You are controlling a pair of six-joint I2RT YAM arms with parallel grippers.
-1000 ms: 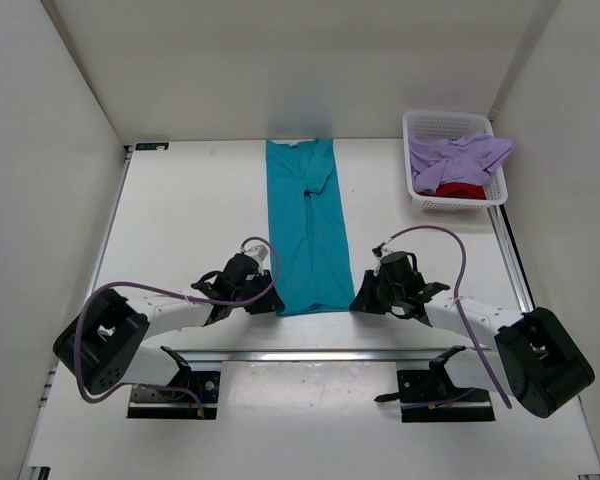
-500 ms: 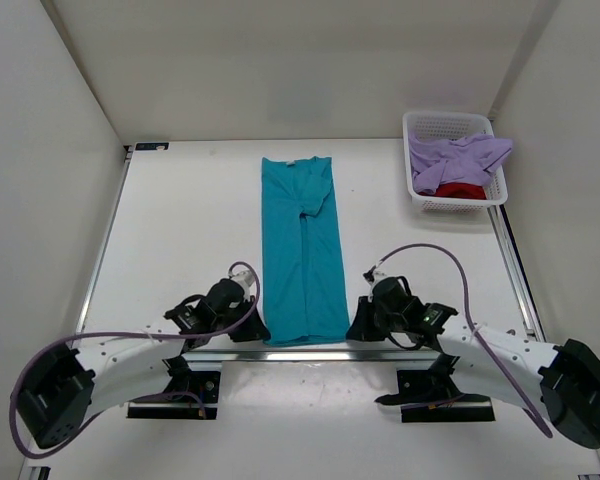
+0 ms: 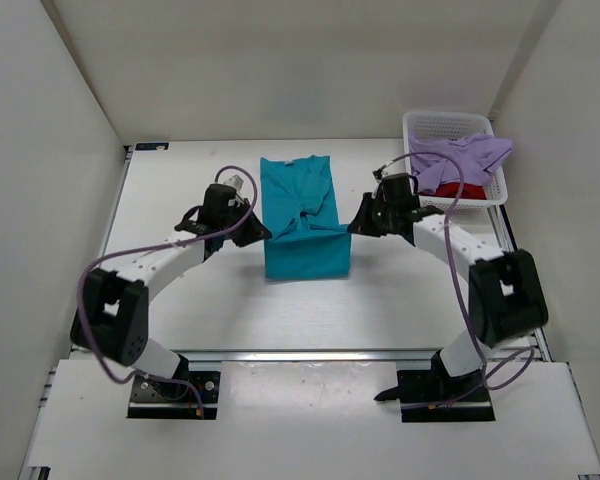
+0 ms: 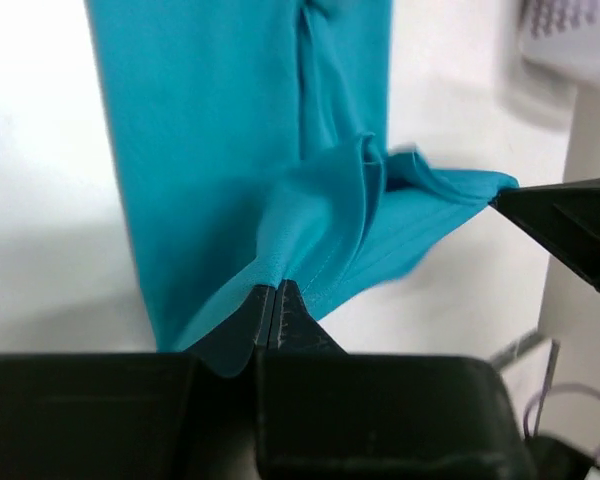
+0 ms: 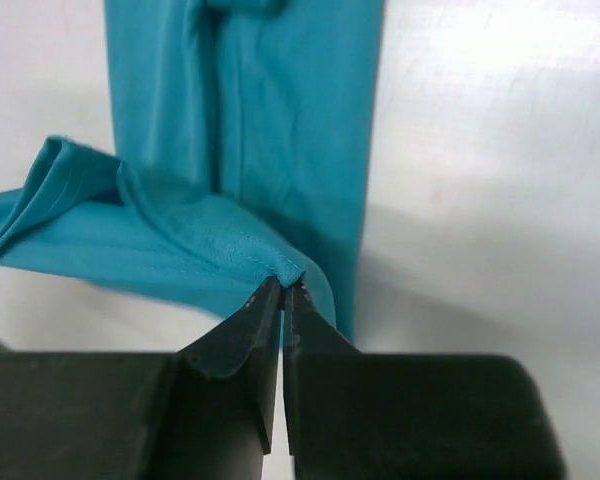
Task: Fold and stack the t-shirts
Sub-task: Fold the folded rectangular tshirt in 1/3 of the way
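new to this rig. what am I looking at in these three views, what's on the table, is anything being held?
Two robot arms are bolted at the near edge of a white table. The wide picture comes from a fixed camera above and behind them; the other two come from a camera on each wrist, looking past that arm's own black fingers.

On the table lies a teal t-shirt, already narrowed to a long strip. The left gripper and the right gripper are each shut on a corner of its hem, lifting that end over the rest.

At the far right stands a white basket with a lavender t-shirt on top of a red t-shirt.
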